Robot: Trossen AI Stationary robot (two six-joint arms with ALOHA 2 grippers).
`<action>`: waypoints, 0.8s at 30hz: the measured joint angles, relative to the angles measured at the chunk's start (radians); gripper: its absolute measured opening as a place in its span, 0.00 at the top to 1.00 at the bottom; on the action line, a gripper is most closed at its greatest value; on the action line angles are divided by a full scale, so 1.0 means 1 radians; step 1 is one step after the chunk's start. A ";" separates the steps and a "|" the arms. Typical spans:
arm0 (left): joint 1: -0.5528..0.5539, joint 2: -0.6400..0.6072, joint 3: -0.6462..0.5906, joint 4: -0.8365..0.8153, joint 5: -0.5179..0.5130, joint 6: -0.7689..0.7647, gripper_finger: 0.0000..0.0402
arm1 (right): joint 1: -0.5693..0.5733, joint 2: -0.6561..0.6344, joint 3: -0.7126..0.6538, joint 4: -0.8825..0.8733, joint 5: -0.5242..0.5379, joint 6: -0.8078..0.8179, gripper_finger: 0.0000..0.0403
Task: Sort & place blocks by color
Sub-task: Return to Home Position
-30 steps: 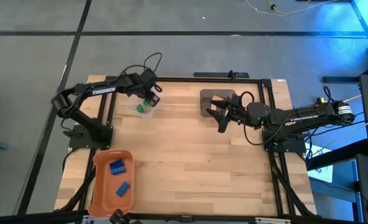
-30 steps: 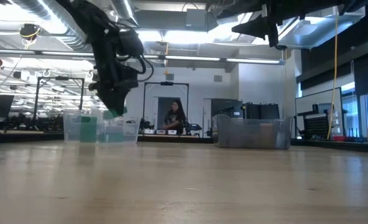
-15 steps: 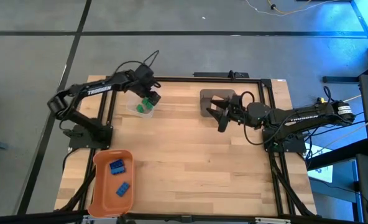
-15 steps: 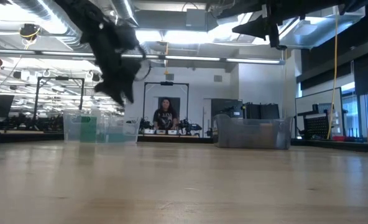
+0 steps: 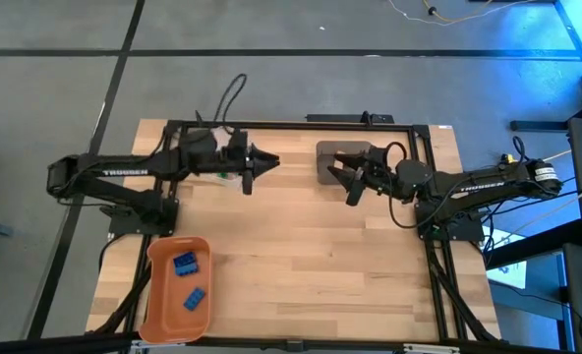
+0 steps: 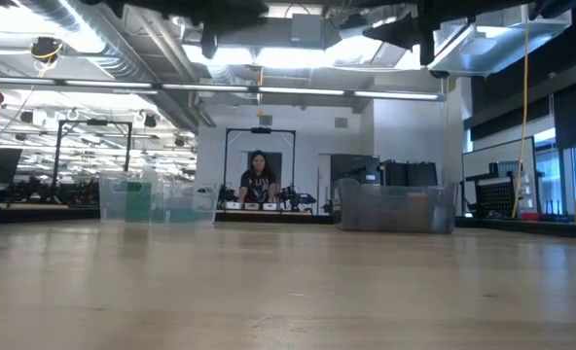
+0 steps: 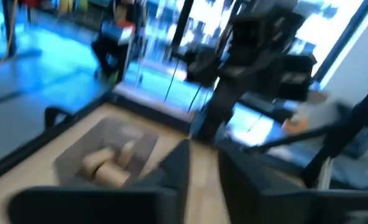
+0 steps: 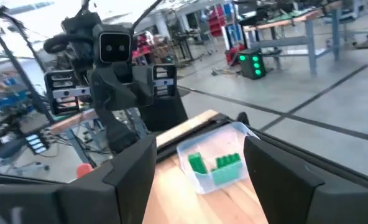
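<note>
- The left gripper (image 5: pixel 269 160) hangs over the far half of the table (image 5: pixel 301 265), just right of the clear bin (image 6: pixel 132 201), and points right toward the other arm.
- Its fingers (image 7: pixel 179 168) stand close together with only a narrow gap, and nothing is between them.
- The right gripper (image 5: pixel 344 184) hangs above the near edge of the grey bin (image 5: pixel 327 152) at the far right and points left.
- Its fingers (image 8: pixel 134 171) are spread wide and hold nothing.
- In the low view both arms show only along the top edge, well above the wood.
- The green blocks (image 8: pixel 226 162) lie inside the clear bin at the far left of the table. In the high view the left arm's wrist partly covers that bin.
- The tan blocks (image 7: pixel 104 167) lie in the grey bin, close against each other.
- The blue blocks (image 5: pixel 185 263) lie in the orange bin (image 5: pixel 155 295) at the near left corner, in 2 spots, 1 farther back and 1 nearer the front.
- The clear bin and the grey bin stand well apart along the far side, with bare wood between them.
- No block lies loose on the table top.
- A person (image 6: pixel 259 180) is in the room well beyond the table, seen between the 2 far bins in the low view.
</note>
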 joint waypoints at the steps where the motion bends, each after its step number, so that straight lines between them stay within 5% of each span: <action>1: -0.022 -0.010 -0.020 0.050 -0.020 -0.006 0.87 | 0.000 -0.004 0.000 0.007 -0.013 -0.002 0.39; 3: -0.052 -0.038 -0.067 0.156 -0.031 -0.032 0.96 | 0.000 -0.013 0.000 0.015 -0.042 -0.009 0.39; 9: -0.105 -0.130 -0.197 0.277 -0.029 -0.085 0.99 | 0.000 -0.021 0.000 0.008 -0.134 -0.025 0.39; 24: -0.067 -0.632 -0.570 0.278 -0.066 -0.113 1.00 | 0.000 -0.021 0.000 0.001 -0.165 -0.022 0.39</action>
